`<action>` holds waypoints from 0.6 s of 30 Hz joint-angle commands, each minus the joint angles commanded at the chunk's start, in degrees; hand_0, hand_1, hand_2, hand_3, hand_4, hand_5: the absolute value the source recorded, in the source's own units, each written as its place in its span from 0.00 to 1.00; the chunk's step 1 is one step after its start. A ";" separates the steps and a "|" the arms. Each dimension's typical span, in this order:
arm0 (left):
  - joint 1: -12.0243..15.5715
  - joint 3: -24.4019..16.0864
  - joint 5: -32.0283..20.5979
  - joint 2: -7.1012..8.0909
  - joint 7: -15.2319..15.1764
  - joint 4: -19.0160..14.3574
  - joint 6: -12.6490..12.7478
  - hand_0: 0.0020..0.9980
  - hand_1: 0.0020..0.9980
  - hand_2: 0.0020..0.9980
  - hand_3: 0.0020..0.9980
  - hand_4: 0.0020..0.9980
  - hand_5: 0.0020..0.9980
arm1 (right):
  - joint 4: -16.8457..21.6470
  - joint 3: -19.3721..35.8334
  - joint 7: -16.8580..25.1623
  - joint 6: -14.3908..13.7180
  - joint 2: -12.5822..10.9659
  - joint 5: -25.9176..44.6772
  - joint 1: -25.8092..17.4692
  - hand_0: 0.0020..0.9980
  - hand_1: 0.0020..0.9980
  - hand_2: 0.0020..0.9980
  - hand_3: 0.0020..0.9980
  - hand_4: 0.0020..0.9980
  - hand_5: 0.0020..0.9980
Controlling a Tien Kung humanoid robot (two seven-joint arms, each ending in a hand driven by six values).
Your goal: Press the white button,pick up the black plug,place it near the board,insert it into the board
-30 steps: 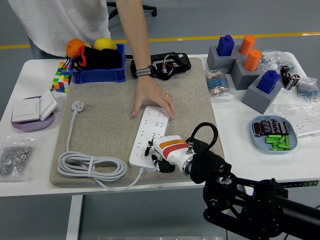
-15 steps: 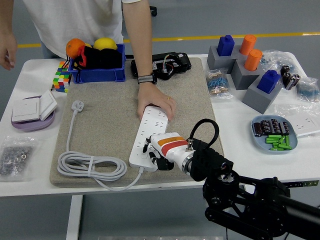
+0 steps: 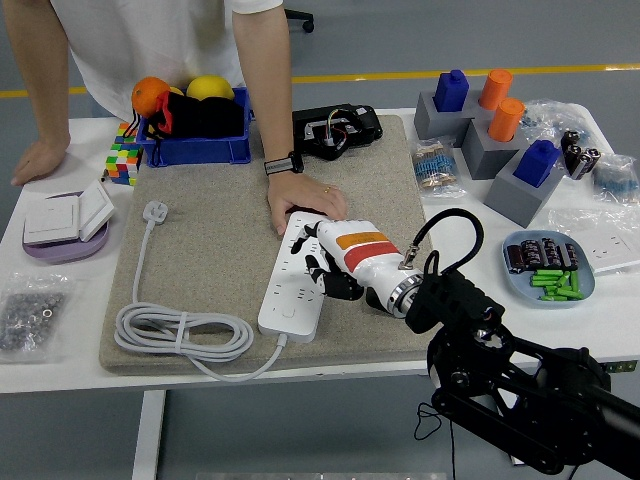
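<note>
- The right hand (image 3: 325, 262) comes in from the lower right and sits over the middle of the white power strip (image 3: 297, 282), black fingers (image 3: 318, 272) curled above its top face. They grip nothing, as far as I can see.
- The strip lies lengthwise on the grey felt mat (image 3: 220, 250), and its white cable (image 3: 180, 335) is coiled on the mat's near left part, running up to a white plug (image 3: 155, 212) lying flat by the mat's left edge.
- A person stands at the far side. One hand (image 3: 303, 202) rests on the far end of the strip, just beside the robot's fingers. The other hand (image 3: 38, 160) is flat on the table (image 3: 60, 290) at the far left.
- The black plug (image 3: 335, 130) looks like part of the black bundle at the mat's far edge, well apart from the strip. Can't make out details.
- The strip's button is at its near end, by the cable.
- Also on the table: blue bin (image 3: 195, 145) with fruit, a colour cube (image 3: 122, 160), a dish of batteries (image 3: 548, 268) on the right.
</note>
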 joint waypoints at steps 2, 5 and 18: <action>0.10 -0.37 0.43 -0.02 0.08 0.00 -0.03 0.63 0.63 0.64 0.70 0.59 0.38 | -0.77 1.16 1.67 -0.30 -0.74 -0.13 -1.05 0.27 0.25 0.30 0.64 0.58 0.18; 0.23 -0.56 0.58 -0.06 0.12 0.00 -0.04 0.63 0.63 0.64 0.70 0.59 0.38 | -1.35 2.29 3.84 -0.88 -1.44 -0.10 -2.27 0.66 0.68 0.62 0.72 0.83 0.23; 0.03 -0.42 0.48 -0.10 -0.03 0.00 -0.02 0.63 0.63 0.64 0.70 0.59 0.38 | -2.96 10.19 13.38 -6.49 -2.76 3.97 -7.27 0.92 0.91 0.91 0.92 1.00 0.54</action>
